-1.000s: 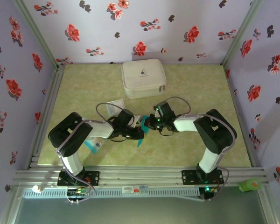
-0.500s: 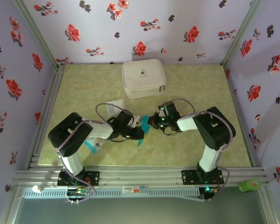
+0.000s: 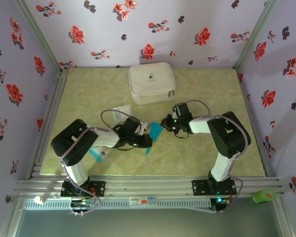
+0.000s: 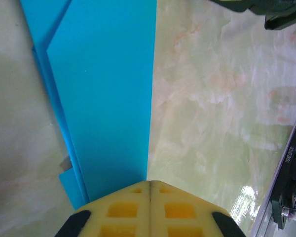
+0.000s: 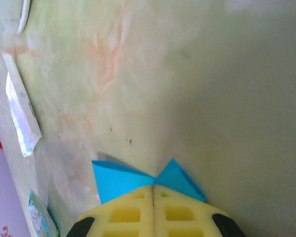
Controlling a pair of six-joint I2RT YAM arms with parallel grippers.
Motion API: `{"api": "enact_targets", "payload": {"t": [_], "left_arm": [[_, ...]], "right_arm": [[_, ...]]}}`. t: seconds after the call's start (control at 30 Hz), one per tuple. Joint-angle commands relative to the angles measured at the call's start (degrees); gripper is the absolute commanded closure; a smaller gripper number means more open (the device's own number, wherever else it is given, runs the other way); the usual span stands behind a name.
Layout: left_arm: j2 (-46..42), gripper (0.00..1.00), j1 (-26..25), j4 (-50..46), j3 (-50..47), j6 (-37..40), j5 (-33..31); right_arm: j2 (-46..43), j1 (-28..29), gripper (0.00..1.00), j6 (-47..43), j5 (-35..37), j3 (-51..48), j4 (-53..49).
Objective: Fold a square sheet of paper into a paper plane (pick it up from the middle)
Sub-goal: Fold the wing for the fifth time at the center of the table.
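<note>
I see left claw [image 4: 150, 184] clamped on folded blue paper [image 4: 108, 89], right claw [image 5: 154, 188] closed and sliding over its 2 o'clock corner. White pouch [image 3: 151, 83] at 12 o'clock on bench [image 3: 212, 160]

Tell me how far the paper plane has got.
Done: the blue paper already has overlapping folded layers, seen in the left wrist view. In hand: the left hand is shut on it, while the right hand, closed and empty, slides over it. Left: it is not yet a narrow pointed dart with wings, so more creases are needed.
</note>
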Motion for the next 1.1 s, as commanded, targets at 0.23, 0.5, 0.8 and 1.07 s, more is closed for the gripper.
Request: {"api": "enact_targets", "payload": {"t": [0.23, 0.5, 0.8, 1.07], "left_arm": [[2.84, 1.00, -0.32, -9.22, -3.10, -0.71, -1.10], [3.13, 1.00, -0.41, -8.81, -2.94, -1.03, -0.97], [2.84, 1.00, -0.45, -9.08, -2.50, -1.04, -1.01], [2.70, 1.00, -0.41, -8.29, -3.14, -1.46, -1.07]], "right_arm": [[-3.10, -3.56, 0.96, -1.89, 13.09, 2.61, -9.13], [-10.14, -2.98, 0.95, -1.41, 9.29, 1.38, -6.56], [-11.84, 3.12, 0.94, 0.82, 1.39, -4.04, 2.48], [-4.19, 7.42, 0.94, 4.50, -1.76, -3.23, 5.64]]}}
